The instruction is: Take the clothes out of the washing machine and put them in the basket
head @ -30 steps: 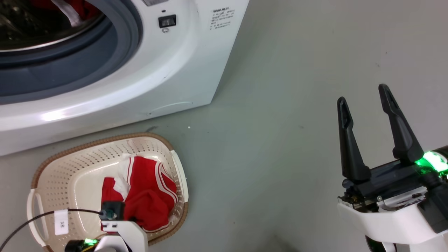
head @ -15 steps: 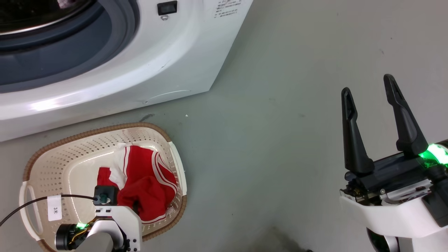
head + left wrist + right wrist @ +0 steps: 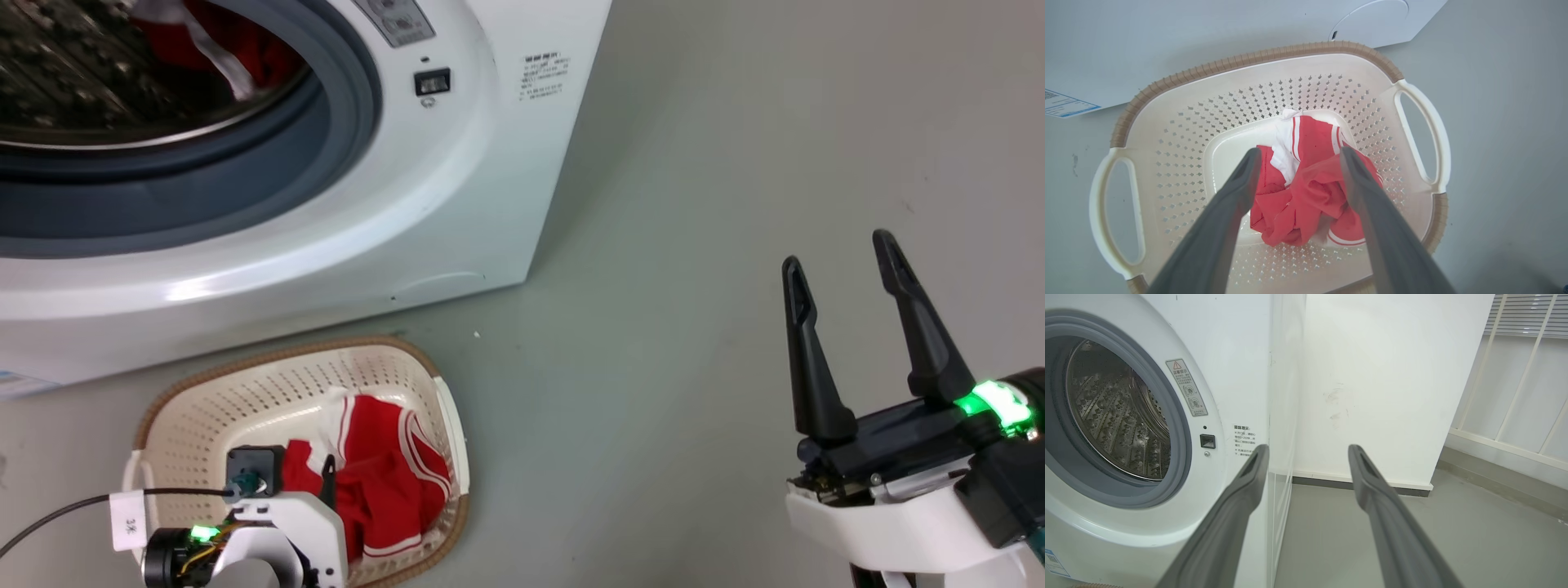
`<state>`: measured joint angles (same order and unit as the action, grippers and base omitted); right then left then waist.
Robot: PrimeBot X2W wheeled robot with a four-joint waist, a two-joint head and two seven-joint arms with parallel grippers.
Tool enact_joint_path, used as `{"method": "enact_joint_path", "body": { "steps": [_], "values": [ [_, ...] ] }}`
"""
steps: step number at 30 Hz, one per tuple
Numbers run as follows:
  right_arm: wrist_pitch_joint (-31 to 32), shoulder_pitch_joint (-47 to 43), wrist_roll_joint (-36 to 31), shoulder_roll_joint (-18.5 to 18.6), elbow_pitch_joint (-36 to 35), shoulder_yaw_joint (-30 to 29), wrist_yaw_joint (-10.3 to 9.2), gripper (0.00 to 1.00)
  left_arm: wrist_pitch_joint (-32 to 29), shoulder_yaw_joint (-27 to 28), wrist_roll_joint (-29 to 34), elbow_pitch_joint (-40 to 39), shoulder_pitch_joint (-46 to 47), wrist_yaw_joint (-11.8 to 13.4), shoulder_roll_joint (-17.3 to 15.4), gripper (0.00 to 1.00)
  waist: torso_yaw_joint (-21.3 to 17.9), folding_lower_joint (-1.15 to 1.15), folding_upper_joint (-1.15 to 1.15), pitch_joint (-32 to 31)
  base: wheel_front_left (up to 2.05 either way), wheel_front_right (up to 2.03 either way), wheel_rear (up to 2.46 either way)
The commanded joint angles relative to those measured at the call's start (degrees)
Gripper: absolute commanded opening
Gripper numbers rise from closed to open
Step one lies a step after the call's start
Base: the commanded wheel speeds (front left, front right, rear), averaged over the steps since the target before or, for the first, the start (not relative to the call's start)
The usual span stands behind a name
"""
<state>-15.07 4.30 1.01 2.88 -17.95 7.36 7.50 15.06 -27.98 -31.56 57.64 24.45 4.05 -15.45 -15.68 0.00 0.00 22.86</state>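
Left tool (image 3: 1299, 150) over basket (image 3: 1257, 57) of red clothes (image 3: 1310, 192)

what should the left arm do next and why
Probably lift the left gripper clear of the basket and head for the drum: it is open, the red garment lies in the basket, and more red fabric sits in the drum.

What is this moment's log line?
left hand: open over red fabric garment in cream perforated basket; right hand: open, empty; white washing machine: red cloth inside
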Motion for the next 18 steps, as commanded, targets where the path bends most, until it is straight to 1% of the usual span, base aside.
{"method": "enact_joint_path", "body": {
  "steps": [1, 7, 11, 14, 18],
  "values": [
    [-0.15, -0.72, -0.22, -0.02, 0.23, -0.09, -0.02, 1.0, 0.14, 0.34, 0.75, -0.86, -1.03, 0.15, 0.34, 1.0, 1.34, 0.0, 0.0, -2.52, 0.0, 0.0, 0.0],
    [-0.15, -3.47, -1.16, -0.02, 0.93, 0.0, -0.02, 1.0, 0.15, 5.19, 6.24, -9.77, -6.39, 0.92, 1.31, 1.0, 3.02, 0.0, 0.0, -7.62, 0.0, 0.0, 0.0],
    [-0.15, -5.36, -1.76, -0.01, 1.36, -0.21, -0.02, 1.0, 0.15, 8.97, 9.87, -16.02, -9.84, 1.45, 2.52, 1.0, 4.32, 0.0, 0.0, -10.63, 0.0, 0.0, 0.0],
    [-0.15, -6.51, -1.88, -0.02, 1.6, -0.47, -0.02, 1.0, 0.15, 12.19, 12.53, -21.41, -12.43, 1.86, 3.32, 1.0, 5.18, 0.0, 0.0, -12.3, 0.0, 0.0, 0.0],
    [-0.15, -7.9, -1.69, -0.02, 1.98, -1.0, -0.02, 1.0, 0.16, 16.31, 15.95, -28.26, -15.44, 1.76, 4.95, 1.0, 6.49, 0.0, 0.0, -13.98, 0.0, 0.0, 0.0]
  ]
}}
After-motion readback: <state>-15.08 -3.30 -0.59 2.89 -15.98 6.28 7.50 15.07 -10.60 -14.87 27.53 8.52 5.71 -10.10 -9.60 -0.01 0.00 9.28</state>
